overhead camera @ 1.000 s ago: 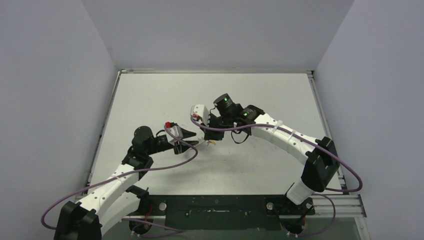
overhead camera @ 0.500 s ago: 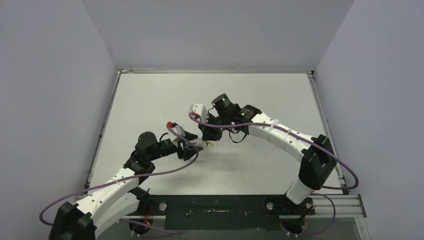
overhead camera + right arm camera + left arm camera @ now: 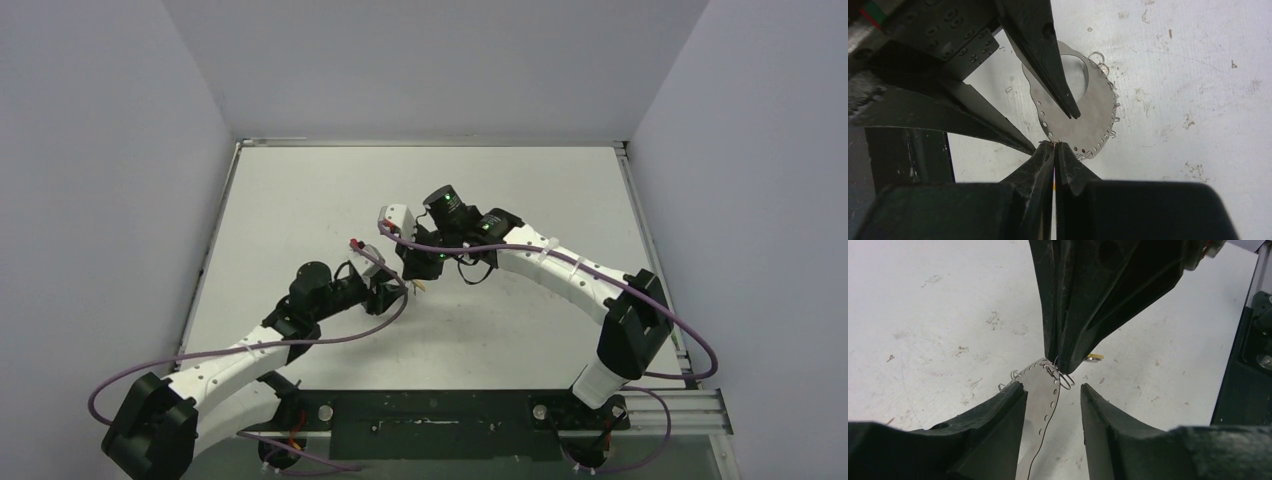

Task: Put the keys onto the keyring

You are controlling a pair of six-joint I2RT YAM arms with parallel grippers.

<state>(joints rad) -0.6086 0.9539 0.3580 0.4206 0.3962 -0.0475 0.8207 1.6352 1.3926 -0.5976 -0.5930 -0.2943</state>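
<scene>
The left pincer (image 3: 1053, 388) stands spread, its black fingers (image 3: 998, 410) flanking the keyring (image 3: 1040, 385), a thin silvery perforated plate edged with small wire rings (image 3: 1066, 381), above the white worktop (image 3: 923, 315). At the plate's far rim the right pincer (image 3: 1060, 365) is pressed together, pinching one ring. A yellow-headed key (image 3: 1094, 357) shows just beyond. Risk: with the left fingers not clamping, a pull may twist the plate or free the ring.

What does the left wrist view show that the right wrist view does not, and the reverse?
Only left wrist, plainly: a yellow key beside the right end effector. Only right wrist: the large round hole in the keyring and most of its outline. Both: the right end effector shut on the keyring's perforated edge, the left end effector open around it.
</scene>
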